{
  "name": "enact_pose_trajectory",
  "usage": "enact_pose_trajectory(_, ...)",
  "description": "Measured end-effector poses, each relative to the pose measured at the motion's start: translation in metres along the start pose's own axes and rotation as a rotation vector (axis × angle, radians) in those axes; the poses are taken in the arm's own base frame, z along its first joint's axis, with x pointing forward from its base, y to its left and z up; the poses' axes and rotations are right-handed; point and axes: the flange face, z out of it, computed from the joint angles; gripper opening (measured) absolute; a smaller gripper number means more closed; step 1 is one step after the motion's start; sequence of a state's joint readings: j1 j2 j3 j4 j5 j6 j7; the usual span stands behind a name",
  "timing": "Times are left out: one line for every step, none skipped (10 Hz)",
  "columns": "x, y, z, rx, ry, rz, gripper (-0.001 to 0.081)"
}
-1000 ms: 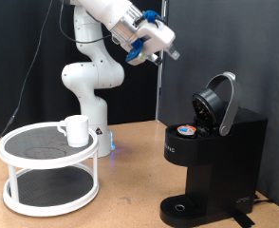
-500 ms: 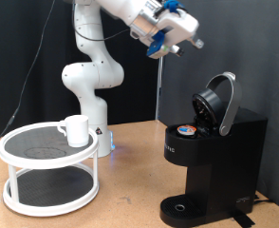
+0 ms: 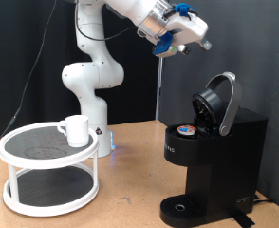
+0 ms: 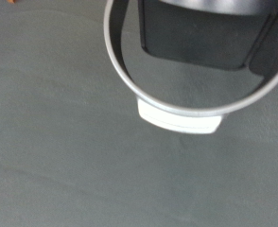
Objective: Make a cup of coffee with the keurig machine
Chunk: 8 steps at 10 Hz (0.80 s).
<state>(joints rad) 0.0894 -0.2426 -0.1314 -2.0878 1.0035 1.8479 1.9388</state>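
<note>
The black keurig machine (image 3: 215, 157) stands at the exterior view's right with its domed lid (image 3: 219, 102) hinged open. A small pod with a coloured top (image 3: 184, 130) sits in its chamber. The white cup (image 3: 75, 129) stands on the top tier of the white round tray table (image 3: 46, 169) at the left. My gripper (image 3: 205, 44) hangs high in the air, above the open lid and apart from it, with nothing seen between its fingers. The wrist view shows the lid's grey curved handle (image 4: 130, 80) and dark body (image 4: 200, 38) from above; my fingertips just show at its left edge.
The robot's white base (image 3: 87, 81) stands behind the tray table. A wooden tabletop (image 3: 130, 190) carries the machine and the tray table. A dark curtain forms the background. A pale rectangular patch (image 4: 179, 119) shows in the wrist view; I cannot tell what it is.
My gripper has moved up and to the exterior view's right, from left of the machine to above its open lid. The cup, pod and lid have not moved.
</note>
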Motion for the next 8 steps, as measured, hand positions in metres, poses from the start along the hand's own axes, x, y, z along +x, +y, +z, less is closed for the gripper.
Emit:
enact_pose_trajectory(-0.009, 0.000, 0.001, -0.029, 0.004, 0.020, 0.0734)
enact_pose_trajectory(-0.020, -0.002, 0.004, -0.057, 0.018, 0.040, 0.0734)
enact_pose_trajectory(-0.029, -0.004, 0.010, -0.090, 0.039, 0.059, 0.0734)
enact_pose_trajectory(-0.039, -0.007, 0.019, -0.104, 0.057, 0.068, 0.0734)
enact_pose_trajectory(-0.048, -0.010, 0.029, -0.106, 0.078, 0.070, 0.0734)
enact_pose_trajectory(-0.055, -0.016, 0.035, -0.102, 0.097, 0.068, 0.0734)
enact_pose_trajectory(-0.054, -0.016, 0.035, -0.103, 0.095, 0.070, 0.0734)
enact_pose_trajectory(-0.053, -0.017, 0.035, -0.098, 0.091, 0.063, 0.0734)
